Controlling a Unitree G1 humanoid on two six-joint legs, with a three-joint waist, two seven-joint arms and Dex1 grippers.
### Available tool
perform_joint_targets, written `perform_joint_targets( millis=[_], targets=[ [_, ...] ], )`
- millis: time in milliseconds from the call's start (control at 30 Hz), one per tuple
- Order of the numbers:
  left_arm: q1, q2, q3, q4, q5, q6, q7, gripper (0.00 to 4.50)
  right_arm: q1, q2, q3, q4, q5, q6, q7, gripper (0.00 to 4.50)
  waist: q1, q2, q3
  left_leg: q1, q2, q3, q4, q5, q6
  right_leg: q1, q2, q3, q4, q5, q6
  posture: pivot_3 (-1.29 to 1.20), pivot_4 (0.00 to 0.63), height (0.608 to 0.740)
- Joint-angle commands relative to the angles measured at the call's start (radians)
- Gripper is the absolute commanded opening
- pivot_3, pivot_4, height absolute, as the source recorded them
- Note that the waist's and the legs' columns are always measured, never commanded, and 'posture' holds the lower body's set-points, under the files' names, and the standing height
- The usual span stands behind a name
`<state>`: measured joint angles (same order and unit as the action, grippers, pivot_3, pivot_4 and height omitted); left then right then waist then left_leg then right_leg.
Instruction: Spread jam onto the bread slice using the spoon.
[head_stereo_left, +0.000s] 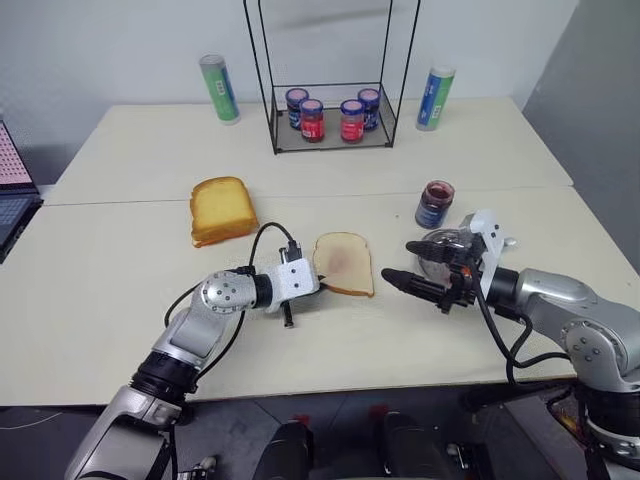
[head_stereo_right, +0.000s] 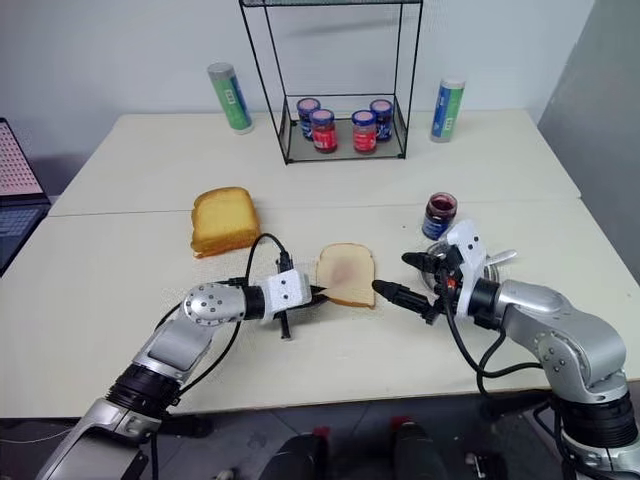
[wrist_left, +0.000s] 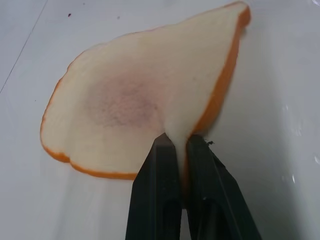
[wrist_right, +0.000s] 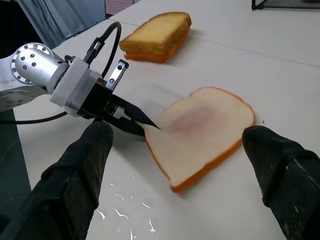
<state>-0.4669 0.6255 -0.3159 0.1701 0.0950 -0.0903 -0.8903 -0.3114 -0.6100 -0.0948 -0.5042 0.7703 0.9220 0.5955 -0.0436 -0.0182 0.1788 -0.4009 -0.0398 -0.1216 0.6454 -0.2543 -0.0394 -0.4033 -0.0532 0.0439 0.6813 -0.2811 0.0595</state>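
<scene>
Near the front middle of the pale table (head_stereo_left: 120, 250): bread slice (head_stereo_left: 344, 263), thin, cream-faced, tan crust, faint pinkish smear at centre of its face. Left gripper (wrist_left: 176, 142) clenched on the slice's crust edge, black fingers (wrist_left: 155, 190) pressed together with the edge pinched between them; slice lifted at that side in the left wrist view. Right gripper (head_stereo_left: 415, 265) just beside the slice's opposite side, not touching, fingers (wrist_right: 75, 185) spread wide and grasping nothing. Behind the right gripper: round steel plate (head_stereo_right: 492, 268), mostly hidden, with spoon (head_stereo_right: 503, 257) handle poking out past the wrist. Beyond that: open jam jar (head_stereo_left: 434, 204), dark-red contents, blue label. Farther left, well apart from the thin slice: stack of golden toasted slices (head_stereo_left: 222, 209). At the back: wire rack (head_stereo_left: 330, 120) holding four small lidded jars (head_stereo_left: 312, 120), a tall can (head_stereo_left: 219, 89) to one side and another can (head_stereo_left: 435, 98) to the other.
</scene>
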Motion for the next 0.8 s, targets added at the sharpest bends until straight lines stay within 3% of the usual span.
perform_joint_targets(
  millis=[33, 367, 567, 767, 800],
  targets=[
    [-0.038, 0.046, 0.036, 0.057, 0.027, -0.065, -0.005, 0.06, 0.012, 0.0, -0.033, -0.039, 0.026, -0.001, -0.019, 4.5, 0.003, 0.0, 0.0, 0.0, 0.0, 0.0, 0.0, 0.0, 0.0, 0.0, 0.0, 0.0, 0.0, 0.0, 0.0, 0.0, 0.15, 0.74],
    [-0.037, 0.087, 0.08, 0.101, -0.018, -0.079, -0.039, 0.06, 0.049, -0.022, -0.046, 0.001, -0.008, -0.027, -0.01, 4.5, 0.002, 0.0, 0.0, 0.0, 0.0, 0.001, 0.0, 0.0, 0.0, 0.0, 0.0, 0.0, 0.0, 0.0, 0.0, 0.0, 0.15, 0.74],
    [-0.011, 0.081, 0.115, 0.046, -0.112, 0.024, -0.102, 1.43, 0.066, -0.04, -0.068, 0.029, -0.026, -0.043, -0.011, 4.5, 0.001, 0.0, 0.0, 0.0, 0.0, 0.0, 0.0, 0.0, 0.0, 0.0, 0.0, 0.0, 0.0, 0.0, 0.0, 0.0, 0.15, 0.74],
    [0.0, 0.137, 0.151, 0.026, -0.161, 0.059, -0.181, 2.85, 0.107, -0.084, -0.141, 0.058, -0.032, -0.046, 0.004, 4.5, 0.005, 0.0, 0.0, 0.0, 0.0, 0.001, 0.0, 0.0, 0.0, 0.0, 0.0, 0.0, 0.0, 0.0, 0.0, 0.0, 0.15, 0.74],
    [0.008, 0.152, 0.175, -0.013, -0.219, 0.14, -0.216, 3.18, 0.117, -0.094, -0.176, 0.071, -0.03, -0.042, -0.001, 4.5, 0.005, 0.0, 0.0, 0.0, 0.0, 0.001, 0.0, 0.0, 0.0, 0.0, 0.0, 0.0, 0.0, 0.0, 0.0, 0.0, 0.15, 0.74]
  ],
)
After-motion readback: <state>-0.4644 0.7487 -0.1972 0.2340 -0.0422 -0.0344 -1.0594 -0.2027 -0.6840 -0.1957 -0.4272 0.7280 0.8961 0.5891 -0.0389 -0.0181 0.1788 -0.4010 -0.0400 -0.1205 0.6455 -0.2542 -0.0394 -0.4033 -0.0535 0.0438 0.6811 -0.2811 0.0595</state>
